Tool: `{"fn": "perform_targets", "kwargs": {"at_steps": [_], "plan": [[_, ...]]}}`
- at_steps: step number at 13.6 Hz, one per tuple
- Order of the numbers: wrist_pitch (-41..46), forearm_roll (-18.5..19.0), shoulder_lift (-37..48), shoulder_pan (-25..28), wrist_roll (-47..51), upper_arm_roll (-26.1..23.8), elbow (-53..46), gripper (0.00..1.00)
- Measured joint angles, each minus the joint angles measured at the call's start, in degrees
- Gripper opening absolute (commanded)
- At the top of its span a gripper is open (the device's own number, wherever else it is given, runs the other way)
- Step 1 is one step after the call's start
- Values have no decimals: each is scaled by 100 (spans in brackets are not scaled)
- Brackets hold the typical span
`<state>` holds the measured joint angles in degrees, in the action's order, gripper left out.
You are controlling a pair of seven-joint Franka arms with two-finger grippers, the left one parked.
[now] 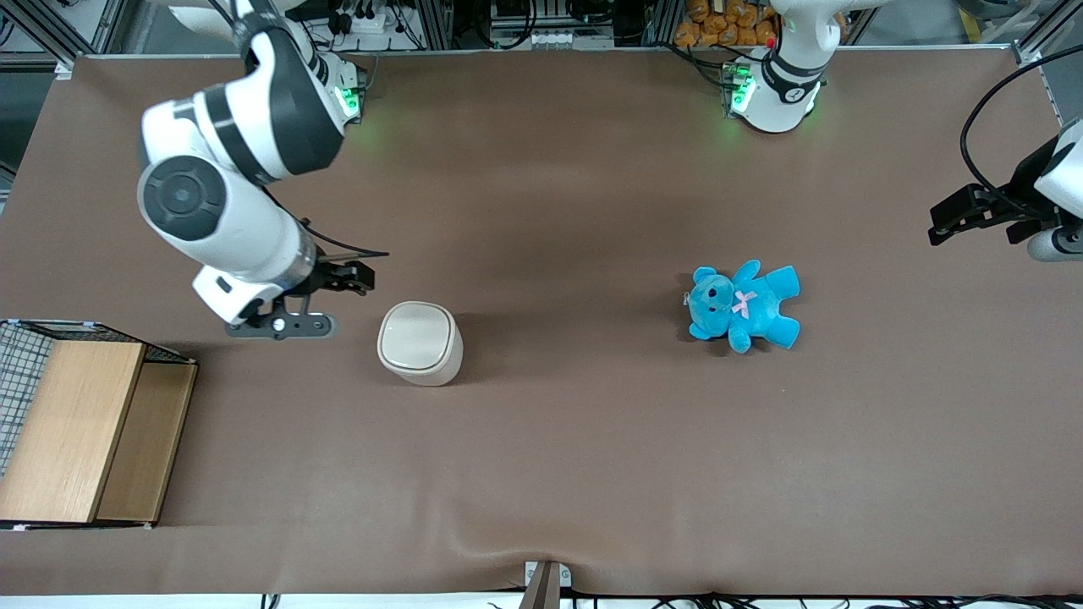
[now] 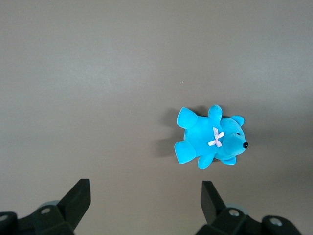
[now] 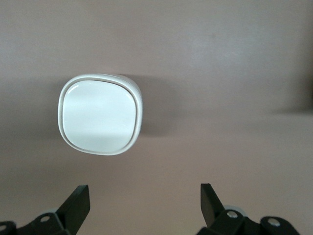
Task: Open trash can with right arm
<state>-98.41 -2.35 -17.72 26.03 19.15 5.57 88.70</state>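
The cream-white trash can (image 1: 420,342) stands on the brown table with its flat lid shut; it also shows in the right wrist view (image 3: 100,114). The right arm (image 1: 224,182) reaches out above the table. Its black gripper (image 1: 343,279) hangs in the air beside the trash can, toward the working arm's end and a little farther from the front camera. The gripper (image 3: 144,205) is open and empty, its fingers (image 3: 78,203) spread wide over bare table, apart from the can.
A wooden box with wire mesh (image 1: 80,427) stands at the working arm's end of the table, nearer the front camera. A blue teddy bear (image 1: 744,306) lies toward the parked arm's end, also in the left wrist view (image 2: 210,138).
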Motion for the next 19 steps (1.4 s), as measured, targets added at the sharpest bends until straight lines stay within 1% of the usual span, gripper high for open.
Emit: {"fn": "perform_targets", "kwargs": {"at_steps": [4, 5, 6, 8, 9, 10, 11, 12, 13, 19], "plan": [[-335, -65, -197, 91, 225, 0, 154, 100], [-389, -143, -263, 91, 259, 2, 165, 97], [-435, -217, -326, 91, 271, 5, 174, 87], [-456, -292, -425, 91, 293, 6, 180, 63], [-458, -325, -458, 92, 316, 6, 182, 54], [-466, -370, -486, 93, 340, 6, 182, 39], [-497, -416, -513, 93, 357, 6, 182, 20], [-541, -435, -541, 93, 373, 6, 183, 4], [-570, -438, -573, 93, 385, 6, 187, 0], [-841, -443, -895, 94, 408, 10, 196, 0]]}}
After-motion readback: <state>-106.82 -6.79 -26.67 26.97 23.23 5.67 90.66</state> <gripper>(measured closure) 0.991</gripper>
